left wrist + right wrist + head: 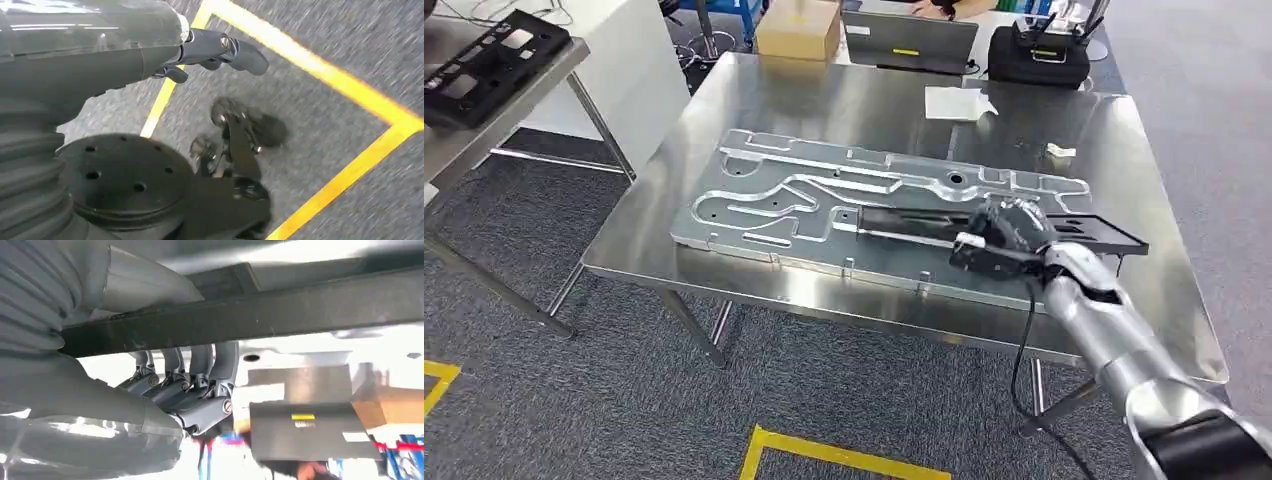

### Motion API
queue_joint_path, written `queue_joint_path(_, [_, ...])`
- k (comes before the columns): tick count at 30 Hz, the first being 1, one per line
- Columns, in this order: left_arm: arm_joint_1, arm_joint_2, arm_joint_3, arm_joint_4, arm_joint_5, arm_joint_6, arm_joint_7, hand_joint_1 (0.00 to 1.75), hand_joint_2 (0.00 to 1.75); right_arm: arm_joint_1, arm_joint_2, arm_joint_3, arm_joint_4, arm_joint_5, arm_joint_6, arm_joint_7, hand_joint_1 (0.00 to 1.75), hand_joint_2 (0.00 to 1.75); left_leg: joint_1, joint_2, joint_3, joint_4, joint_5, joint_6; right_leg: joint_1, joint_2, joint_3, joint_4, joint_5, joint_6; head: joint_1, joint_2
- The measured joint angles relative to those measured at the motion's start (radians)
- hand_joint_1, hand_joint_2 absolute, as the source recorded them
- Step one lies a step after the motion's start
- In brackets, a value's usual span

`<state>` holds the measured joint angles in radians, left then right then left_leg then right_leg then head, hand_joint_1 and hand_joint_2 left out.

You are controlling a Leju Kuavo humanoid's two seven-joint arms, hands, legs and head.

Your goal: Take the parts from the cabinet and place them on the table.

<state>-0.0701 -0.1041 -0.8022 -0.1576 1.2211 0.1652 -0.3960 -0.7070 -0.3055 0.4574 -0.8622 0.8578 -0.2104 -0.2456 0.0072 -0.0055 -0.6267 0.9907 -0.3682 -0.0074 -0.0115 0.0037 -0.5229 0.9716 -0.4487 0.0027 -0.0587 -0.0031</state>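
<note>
The right hand (1001, 238) gripped the long black part (984, 228), fingers (200, 371) curled around it, holding it low over the metal plate (804, 195) on the table (1124, 140), seemingly to set it down. The left hand (220, 50) hung empty, fingers loosely apart, above the floor.

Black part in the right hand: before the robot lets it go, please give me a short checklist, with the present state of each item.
1. Right hand grips the black part: ok.
2. Part is over the steel table: ok.
3. Part lies across the silver plate, not bare table: ok if intended.
4. Part fully resting, not lifted: cannot tell.
5. Far end inside the table edge: ok.
6. Left hand holds nothing, near the floor: ok.
</note>
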Motion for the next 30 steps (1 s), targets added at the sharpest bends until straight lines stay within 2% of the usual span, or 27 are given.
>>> queue_joint_path(1, [-0.002, 0.0, 0.0, 0.0, 0.0, 0.0, -0.004, 0.0, 1.75, 0.016, 0.017, 0.011, -0.006, 0.048, -0.042, 0.024, 1.75, 1.75, -0.001, 0.005, 0.0, -0.005, -0.031, 0.011, 0.003, 0.006, -0.008, 0.003, -0.004, 0.006, 0.0, 0.0])
queue_joint_path(2, [-0.004, 0.001, 0.0, 0.0, 0.0, -0.002, -0.011, 0.0, 1.75, 0.025, 0.035, 0.023, -0.007, 0.092, -0.057, 0.049, 1.75, 1.75, -0.005, 0.003, 0.005, -0.003, -0.018, 0.014, 0.005, 0.008, -0.01, 0.003, -0.011, 0.013, 0.0, 0.0])
queue_joint_path(3, [-0.003, 0.001, 0.0, 0.0, 0.0, -0.003, -0.016, 0.0, 1.75, 0.033, 0.043, 0.029, -0.007, 0.106, -0.061, 0.055, 1.75, 1.75, 0.001, 0.003, 0.008, -0.007, -0.005, 0.014, 0.009, 0.01, -0.008, 0.009, -0.017, 0.012, 0.0, 0.0])
queue_joint_path(4, [-0.004, 0.002, 0.0, 0.0, 0.002, -0.003, -0.021, 0.0, 1.75, 0.036, 0.058, 0.035, -0.006, 0.106, -0.06, 0.055, 1.75, 1.75, 0.0, 0.003, 0.01, -0.005, -0.007, 0.005, 0.007, 0.01, -0.006, 0.008, -0.026, -0.026, 0.0, 0.0])
queue_joint_path(5, [-0.006, 0.002, 0.0, 0.0, 0.006, -0.004, -0.025, 0.0, 1.75, 0.035, 0.065, 0.038, -0.003, 0.105, -0.059, 0.051, 1.75, 1.75, -0.003, 0.002, 0.01, -0.005, -0.005, 0.009, 0.009, 0.01, -0.006, 0.01, -0.025, -0.052, 0.0, 0.0])
queue_joint_path(6, [-0.006, 0.002, 0.002, 0.0, 0.01, -0.005, -0.032, 0.0, 1.75, 0.03, 0.072, 0.039, 0.007, 0.099, -0.057, 0.043, 1.75, 1.75, -0.004, 0.002, 0.011, -0.005, -0.007, 0.013, 0.009, 0.01, -0.004, 0.009, -0.029, -0.062, 0.0, 0.0])
queue_joint_path(9, [-0.005, 0.002, 0.008, 0.0, 0.022, -0.008, -0.037, 0.0, 1.75, 0.01, 0.09, 0.042, 0.041, 0.085, -0.059, 0.014, 1.75, 1.75, -0.007, -0.001, 0.013, -0.004, -0.01, 0.021, 0.007, 0.008, 0.001, 0.003, -0.027, -0.06, 0.0, 0.0])
queue_joint_path(10, [-0.005, 0.002, 0.011, 0.0, 0.024, -0.007, -0.037, 0.0, 1.75, 0.003, 0.093, 0.043, 0.053, 0.084, -0.06, 0.006, 1.75, 1.75, -0.008, -0.001, 0.013, -0.004, -0.011, 0.024, 0.007, 0.008, 0.002, 0.001, -0.026, -0.057, 0.0, 0.0])
queue_joint_path(11, [-0.005, 0.002, 0.012, 0.0, 0.024, -0.005, -0.032, 0.0, 1.75, -0.006, 0.099, 0.044, 0.066, 0.084, -0.061, 0.0, 1.75, 1.75, -0.009, 0.0, 0.013, -0.003, -0.012, 0.026, 0.006, 0.009, 0.002, 0.0, -0.022, -0.05, 0.0, 0.0])
queue_joint_path(13, [-0.005, 0.001, 0.017, 0.0, 0.026, 0.006, -0.02, 0.0, 1.75, -0.022, 0.109, 0.048, 0.087, 0.087, -0.062, -0.01, 1.75, 1.75, -0.012, 0.0, 0.012, -0.003, -0.012, 0.029, 0.003, 0.01, 0.002, -0.003, -0.018, -0.027, 0.0, 0.0])
queue_joint_path(15, [-0.005, 0.001, 0.019, 0.0, 0.027, 0.011, -0.015, 0.0, 1.75, -0.038, 0.119, 0.053, 0.105, 0.092, -0.072, -0.011, 1.75, 1.75, -0.014, 0.0, 0.011, -0.001, -0.012, 0.031, -0.003, 0.01, 0.003, -0.006, -0.016, 0.014, 0.0, 0.0])
queue_joint_path(16, [-0.004, 0.001, 0.02, 0.0, 0.029, 0.011, -0.013, 0.0, 1.75, -0.046, 0.124, 0.053, 0.113, 0.093, -0.074, -0.011, 1.75, 1.75, -0.015, 0.0, 0.01, 0.0, -0.012, 0.031, -0.004, 0.009, 0.002, -0.006, -0.014, 0.024, 0.0, 0.0])
queue_joint_path(23, [0.001, 0.001, 0.026, 0.0, 0.044, 0.02, -0.012, 0.0, 1.75, -0.112, 0.137, 0.058, 0.126, 0.075, -0.075, -0.013, 1.75, 1.75, -0.015, -0.002, 0.007, 0.0, -0.008, 0.034, -0.004, 0.005, -0.001, -0.004, -0.011, 0.029, 0.0, 0.0])
queue_joint_path(30, [0.011, 0.002, 0.027, 0.0, 0.051, 0.023, -0.019, 0.0, 1.75, -0.193, 0.093, -0.017, 0.026, -0.121, -0.042, -0.035, 1.75, 1.75, -0.015, -0.003, 0.001, 0.0, -0.006, 0.032, -0.004, 0.002, -0.007, -0.001, -0.011, 0.029, 0.0, 0.0])
